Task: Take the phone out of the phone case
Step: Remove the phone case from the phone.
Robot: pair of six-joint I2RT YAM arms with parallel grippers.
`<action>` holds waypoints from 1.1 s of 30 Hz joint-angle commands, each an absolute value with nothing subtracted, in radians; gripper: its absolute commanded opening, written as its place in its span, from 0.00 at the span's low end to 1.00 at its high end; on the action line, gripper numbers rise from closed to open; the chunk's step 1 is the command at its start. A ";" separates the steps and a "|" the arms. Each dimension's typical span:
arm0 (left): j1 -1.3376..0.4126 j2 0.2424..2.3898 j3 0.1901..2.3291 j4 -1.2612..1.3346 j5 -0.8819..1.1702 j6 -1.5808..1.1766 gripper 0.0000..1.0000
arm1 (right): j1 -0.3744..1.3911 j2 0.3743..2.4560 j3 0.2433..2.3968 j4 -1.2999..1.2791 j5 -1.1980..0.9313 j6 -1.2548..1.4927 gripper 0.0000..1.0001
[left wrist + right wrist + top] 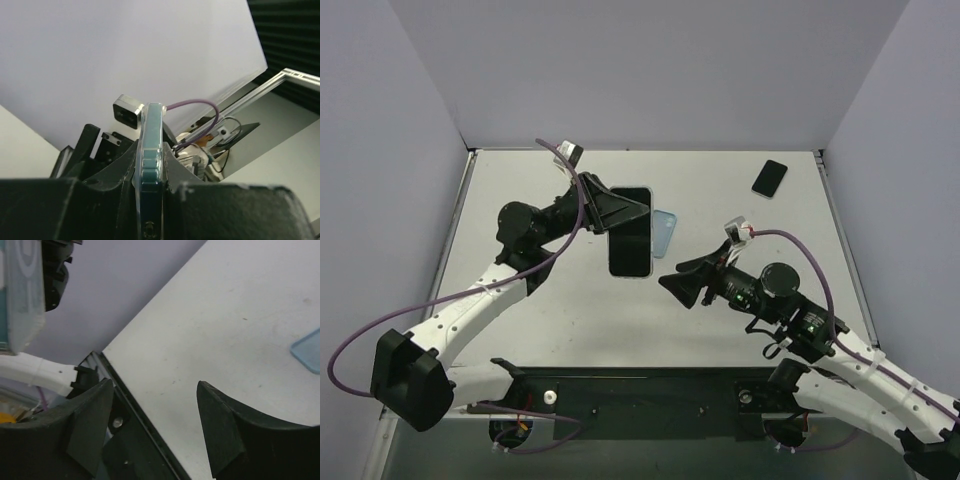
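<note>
The left gripper (638,208) pinches the phone (630,250), its long side up-and-down mid-frame. The right gripper (675,285), spread wide and empty, sits just lower right.

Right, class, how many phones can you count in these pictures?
2. The cased phone is held by the left gripper above the table; the black phone lies at its far right corner. None seems hidden.

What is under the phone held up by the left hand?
A light blue case on the table shows past the right edge of the phone; the rest is covered by it.
</note>
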State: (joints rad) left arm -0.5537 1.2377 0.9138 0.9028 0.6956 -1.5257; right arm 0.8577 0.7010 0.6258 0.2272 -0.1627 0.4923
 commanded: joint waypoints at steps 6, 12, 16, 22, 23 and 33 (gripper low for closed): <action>-0.551 1.206 1.025 0.696 0.730 -1.295 0.00 | 0.857 0.839 0.785 0.417 -0.616 0.676 0.54; -0.548 1.189 1.023 0.666 0.739 -1.275 0.00 | 0.856 0.880 0.807 0.480 -0.609 0.701 0.49; -0.548 1.184 1.034 0.649 0.750 -1.267 0.00 | 0.857 0.897 0.813 0.489 -0.592 0.700 0.38; -0.548 1.178 1.042 0.653 0.761 -1.278 0.00 | 0.857 0.929 0.839 0.469 -0.595 0.672 0.20; -0.546 1.175 1.043 0.655 0.762 -1.279 0.00 | 0.857 0.936 0.839 0.465 -0.597 0.666 0.16; -0.494 1.213 1.068 0.856 0.870 -1.512 0.00 | 0.857 0.928 0.804 0.330 -0.617 0.327 0.00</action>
